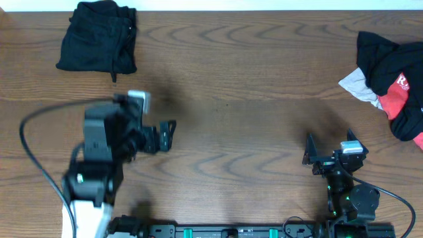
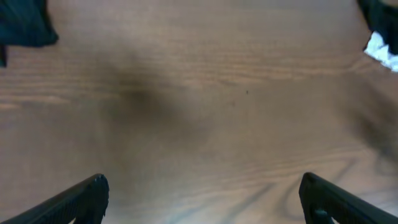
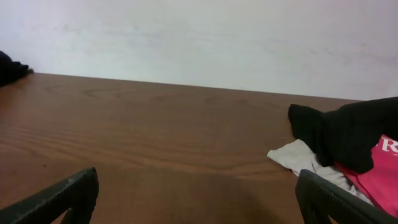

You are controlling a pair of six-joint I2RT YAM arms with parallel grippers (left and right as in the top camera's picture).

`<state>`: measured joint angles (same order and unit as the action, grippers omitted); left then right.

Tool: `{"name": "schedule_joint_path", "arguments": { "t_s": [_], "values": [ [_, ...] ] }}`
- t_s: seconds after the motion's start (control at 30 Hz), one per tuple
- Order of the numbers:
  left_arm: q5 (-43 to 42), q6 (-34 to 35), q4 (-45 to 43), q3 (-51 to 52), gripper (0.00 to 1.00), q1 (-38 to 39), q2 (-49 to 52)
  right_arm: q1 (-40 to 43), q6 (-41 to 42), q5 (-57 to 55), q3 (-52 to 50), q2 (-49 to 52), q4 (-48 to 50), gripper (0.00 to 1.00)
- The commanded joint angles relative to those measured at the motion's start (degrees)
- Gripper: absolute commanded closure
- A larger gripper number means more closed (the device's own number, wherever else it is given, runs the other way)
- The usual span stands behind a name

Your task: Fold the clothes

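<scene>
Overhead view: a folded black garment (image 1: 98, 36) lies at the far left corner of the table (image 1: 251, 73). A loose pile of clothes (image 1: 393, 79), black with red and white parts, lies at the far right edge of the table. The left gripper (image 1: 168, 137) is above the near left part of the table and looks blurred. The right gripper (image 1: 329, 144) is above the near right part. Neither one touches any cloth.

Left wrist view: the left gripper (image 2: 204, 183) has its fingers (image 2: 87, 199) wide apart, with only bare table (image 2: 205, 112) between them. The folded black garment (image 2: 22, 25) shows at the top left corner of the picture. A bit of the pile of clothes (image 2: 380, 51) shows at the top right.

Right wrist view: the right gripper (image 3: 198, 180) also has its fingers (image 3: 74, 193) wide apart and holds nothing. The pile of clothes (image 3: 348, 140) lies on the right side of the table (image 3: 155, 124), well apart from the fingers. The folded black garment (image 3: 9, 67) is just visible at the far left edge of the table. A pale wall (image 3: 199, 37) stands behind the table.
</scene>
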<state>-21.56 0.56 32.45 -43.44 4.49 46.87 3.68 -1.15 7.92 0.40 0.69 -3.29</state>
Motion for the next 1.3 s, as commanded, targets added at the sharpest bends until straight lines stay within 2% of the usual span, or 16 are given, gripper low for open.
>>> {"name": "schedule_joint_path", "arguments": {
  "t_s": [0.0,0.13,0.27,0.4,0.67,1.13,1.27],
  "values": [
    [-0.26,-0.74,-6.36,8.76,0.02,-1.05,-8.02,-0.22,-1.07,0.00,-0.09,-0.39,-0.33,0.01],
    [0.20,-0.96,-13.31,18.01,0.02,-4.07,-18.18,-0.22,-1.07,0.02,-0.09,-0.39,-0.33,0.01],
    [2.14,-0.96,-14.45,24.17,0.02,-7.04,-25.75,-0.22,-1.07,0.00,-0.09,-0.39,-0.33,0.01],
    [2.36,-0.94,-18.08,29.03,0.02,-8.63,-30.38,-0.22,-1.07,0.00,-0.09,-0.39,-0.33,0.01],
    [2.34,-0.90,-34.18,38.42,0.02,-8.70,-36.68,-0.22,-1.07,0.00,-0.09,-0.39,-0.33,0.01],
    [4.72,-0.94,-36.24,40.33,0.02,-8.72,-46.73,-0.22,-1.07,0.00,-0.09,-0.39,-0.33,0.01],
    [4.76,-1.36,-38.64,40.76,0.02,-8.76,-46.80,-0.22,-1.07,0.00,-0.09,-0.39,-0.33,0.01]
  ]
}}
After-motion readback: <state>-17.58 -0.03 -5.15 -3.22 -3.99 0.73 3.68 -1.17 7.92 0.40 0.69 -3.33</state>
